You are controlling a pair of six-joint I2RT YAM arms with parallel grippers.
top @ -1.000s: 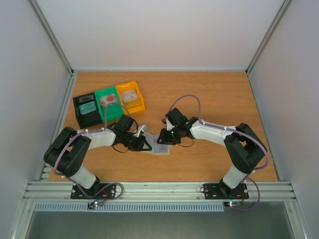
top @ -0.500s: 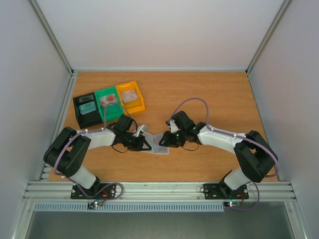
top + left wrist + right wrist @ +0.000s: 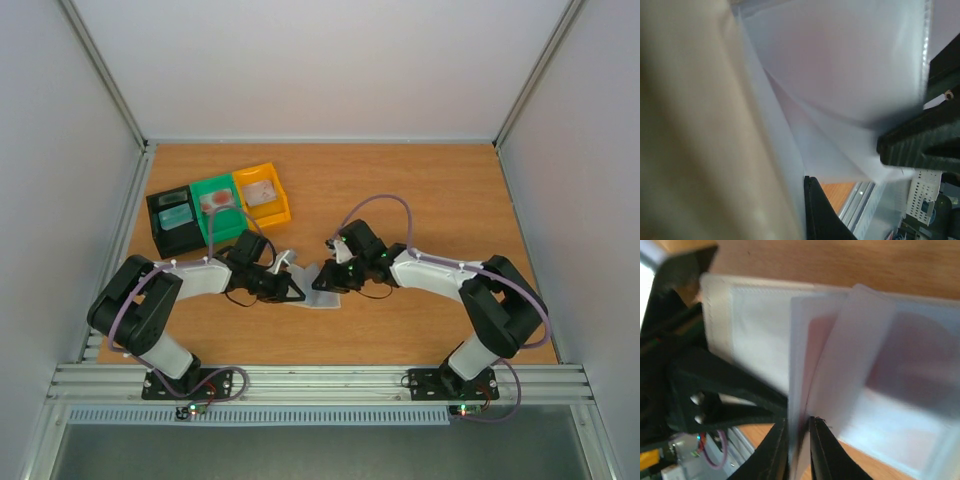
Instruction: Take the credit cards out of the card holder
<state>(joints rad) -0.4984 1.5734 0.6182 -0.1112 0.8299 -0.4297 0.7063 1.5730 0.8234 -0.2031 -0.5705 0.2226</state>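
Card holder point(image 3: 322, 297) lies on the table point(image 3: 430, 190), just below centre of the top view, with three bins point(image 3: 215, 205) at upper left. Left gripper point(image 3: 296, 293) is clenched on the holder's left edge, pinning it. Right gripper point(image 3: 799, 440) is nipped on a thin pale leaf at the holder's open side; I cannot tell whether that is pocket flap or card. A pink card point(image 3: 922, 357) shows through a pocket, inside. Step in hand: opening a pocket. The next move likely calls for peeling that leaf back, then a fresh pinch on the card's edge alone.
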